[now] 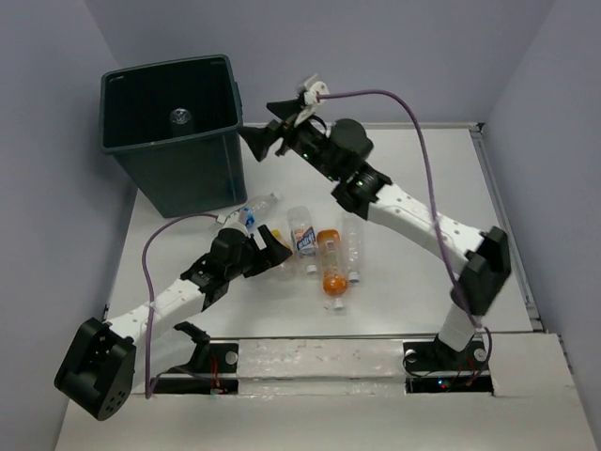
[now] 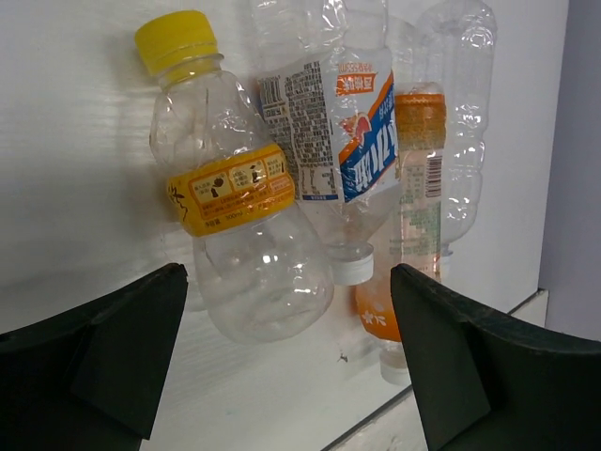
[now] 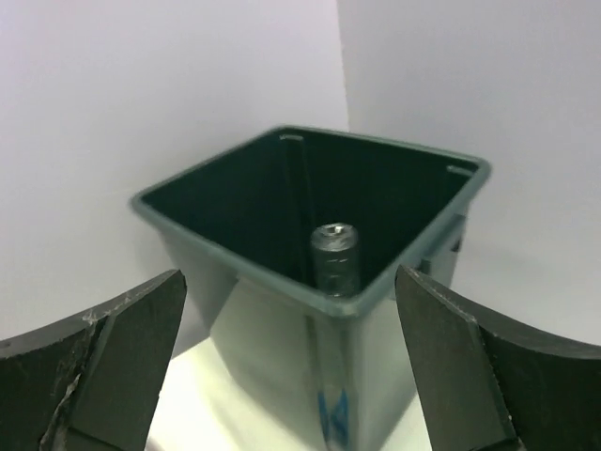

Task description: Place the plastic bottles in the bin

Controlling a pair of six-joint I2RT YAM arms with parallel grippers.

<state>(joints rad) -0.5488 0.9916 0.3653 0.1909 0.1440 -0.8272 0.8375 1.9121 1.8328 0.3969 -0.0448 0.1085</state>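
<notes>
The left gripper is held spread around the yellow-capped bottle, which lies on the table against other plastic bottles. It is best centred on that bottle's body before closing, so that neighbours are not pinched. The right gripper, spread and seemingly empty, is held near the bin, where one bottle is seen.

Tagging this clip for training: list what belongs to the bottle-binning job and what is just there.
Job:
bin
bottle inside it
yellow-capped bottle
white-labelled bottle
orange-liquid bottle
clear bottle
blue-labelled bottle

Just there:
purple cables
table
</notes>
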